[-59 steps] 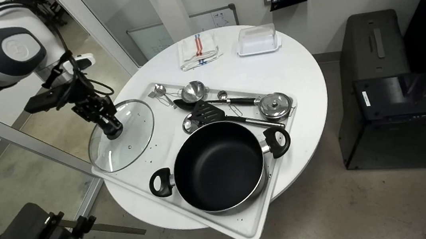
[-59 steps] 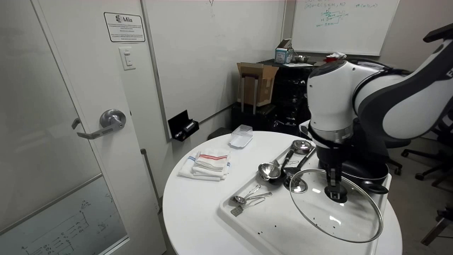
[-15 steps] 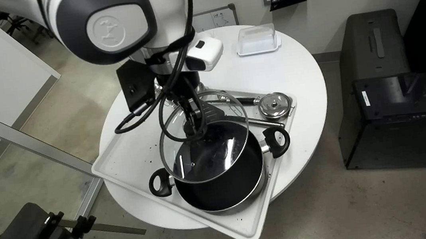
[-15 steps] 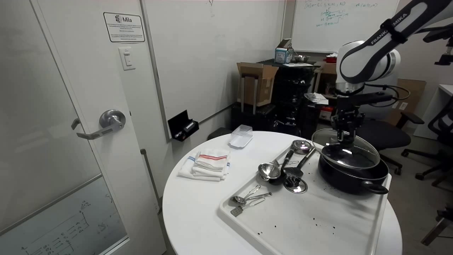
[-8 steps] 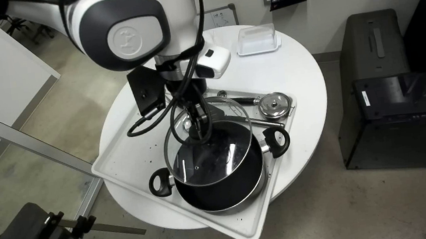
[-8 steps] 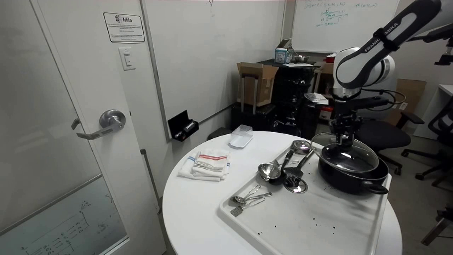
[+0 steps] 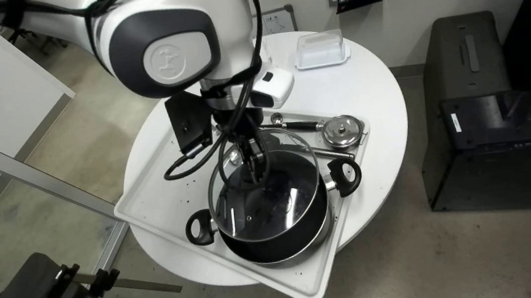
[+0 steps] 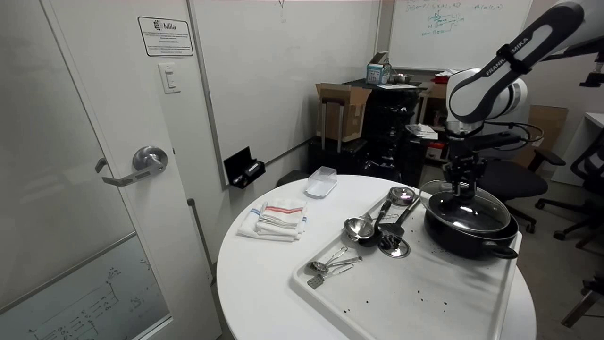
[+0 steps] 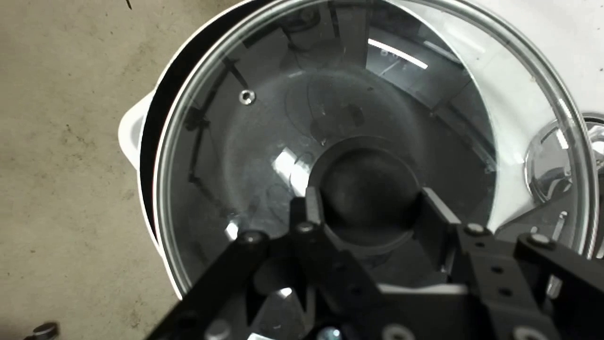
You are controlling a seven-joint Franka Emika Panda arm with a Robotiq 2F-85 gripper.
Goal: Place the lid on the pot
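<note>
The clear glass lid (image 7: 273, 213) has a metal rim and a black knob (image 9: 368, 184). My gripper (image 7: 253, 168) is shut on this knob, with one finger on each side in the wrist view (image 9: 370, 208). The lid is over the wide black pot (image 7: 287, 249), off-centre. In the wrist view the lid overhangs the pot's rim on the right, and a dark strip of the pot (image 9: 181, 66) shows uncovered on the left. An exterior view shows the lid (image 8: 472, 215) just above the pot (image 8: 460, 243); I cannot tell whether they touch.
The pot stands on a white tray (image 7: 165, 190) on a round white table (image 7: 380, 106). Beside it lie a black spatula (image 8: 391, 229), a steel strainer (image 8: 358, 229) and a small lidded steel pot (image 7: 342, 132). Folded towels (image 8: 276, 219) and a clear-lidded dish (image 7: 321, 50) stand farther back.
My gripper has carried the lid from over one end of the tray to above the pot. In the last second the lid has moved lower and farther over the pot.
</note>
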